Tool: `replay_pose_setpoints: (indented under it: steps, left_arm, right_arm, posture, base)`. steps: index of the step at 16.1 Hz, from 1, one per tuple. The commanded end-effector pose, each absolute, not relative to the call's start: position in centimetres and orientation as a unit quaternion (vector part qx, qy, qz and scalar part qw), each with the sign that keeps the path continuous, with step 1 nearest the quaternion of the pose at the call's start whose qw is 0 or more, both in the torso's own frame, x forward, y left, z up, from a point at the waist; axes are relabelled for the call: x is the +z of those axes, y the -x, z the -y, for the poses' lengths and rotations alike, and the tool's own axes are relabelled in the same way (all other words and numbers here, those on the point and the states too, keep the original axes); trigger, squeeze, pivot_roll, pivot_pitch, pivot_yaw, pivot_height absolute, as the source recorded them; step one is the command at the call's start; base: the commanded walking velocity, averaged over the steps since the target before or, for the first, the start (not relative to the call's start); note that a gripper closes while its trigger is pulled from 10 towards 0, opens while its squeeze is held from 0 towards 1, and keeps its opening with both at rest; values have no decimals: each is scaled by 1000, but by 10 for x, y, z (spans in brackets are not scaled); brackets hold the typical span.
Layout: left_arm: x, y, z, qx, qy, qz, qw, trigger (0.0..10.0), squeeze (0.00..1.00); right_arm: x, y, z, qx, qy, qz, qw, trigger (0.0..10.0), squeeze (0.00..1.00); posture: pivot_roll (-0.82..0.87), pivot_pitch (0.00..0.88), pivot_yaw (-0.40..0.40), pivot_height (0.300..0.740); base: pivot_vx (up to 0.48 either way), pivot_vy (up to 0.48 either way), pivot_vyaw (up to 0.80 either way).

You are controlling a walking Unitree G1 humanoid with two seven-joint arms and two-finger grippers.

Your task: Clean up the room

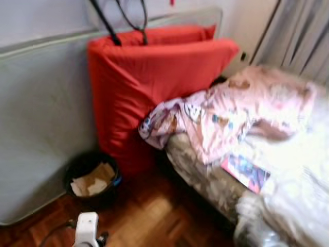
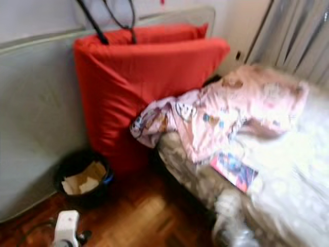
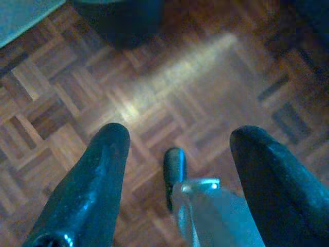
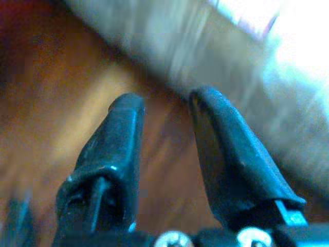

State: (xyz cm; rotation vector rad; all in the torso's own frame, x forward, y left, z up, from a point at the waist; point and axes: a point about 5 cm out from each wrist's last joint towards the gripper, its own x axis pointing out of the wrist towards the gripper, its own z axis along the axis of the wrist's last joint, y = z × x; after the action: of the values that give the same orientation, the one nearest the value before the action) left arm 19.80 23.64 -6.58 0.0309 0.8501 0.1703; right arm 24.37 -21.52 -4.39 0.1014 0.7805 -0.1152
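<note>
Figure: approach phase of the room clean-up, seen from the head camera with both wrist cameras. You stand on the parquet floor facing the corner where a bed meets the wall. A pink printed blanket lies crumpled across the bed, one corner spilling over the near edge. Just beside it, on the white bedding toward the bed's edge, lies a colourful book or magazine; the blur prevents telling which. A folded red mattress stands upright against another mattress leaning on the wall, touching the bed's head end. On the floor near its base sits a black waste bin holding crumpled paper or card.

The left pincer hangs over bare parquet with its fingers spread wide and nothing between them; the dark bin lies ahead of it. The right pincer is also empty, its fingers parted by a narrow gap, low beside the bed's side.

Judged from this layout, no item has been taken up yet: the step in hand is positioning and choosing a first target. The book and the blanket are the likeliest candidates. Your next move calls for steadying the body so the view sharpens, then raising the right arm to bed height, since that pincer is nearer the bed. Expect the blanket to sag and drag when lifted.
</note>
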Motion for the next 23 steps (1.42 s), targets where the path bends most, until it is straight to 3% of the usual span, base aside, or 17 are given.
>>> replay_pose_setpoints:
  steps: [1, 8, 14, 18, 23]
  left_arm:
    - [-71, -192, -232, 84, -4, -426, 901, 10000, 0]
    - [-69, -192, -233, 93, 0, -405, 910, 10000, 0]
    - [-69, -179, -251, 94, -27, -395, 913, 10000, 0]
    - [-74, -166, -248, 114, -13, -390, 913, 10000, 0]
    - [-78, -148, -245, 148, 10, -359, 921, 10000, 0]
  right_arm:
    - [-60, -224, 201, -48, -71, -417, 905, 10000, 0]
    - [-61, -223, 200, -52, -81, -416, 904, 10000, 0]
    - [-72, -208, 183, -67, -125, -421, 896, 10000, 0]
    - [-77, -195, 188, -93, -126, -412, 898, 10000, 0]
    - [-76, -180, 200, -153, -148, -335, 918, 10000, 0]
  posture:
    - [127, 0, -127, 740]
    - [142, 0, -111, 740]
    - [91, 0, 24, 740]
    - [93, 0, -17, 740]
    - [81, 0, -33, 740]
  base:
    - [0, 0, 0]
    - [0, 0, 0]
    - [0, 0, 0]
    - [0, 0, 0]
    - [0, 0, 0]
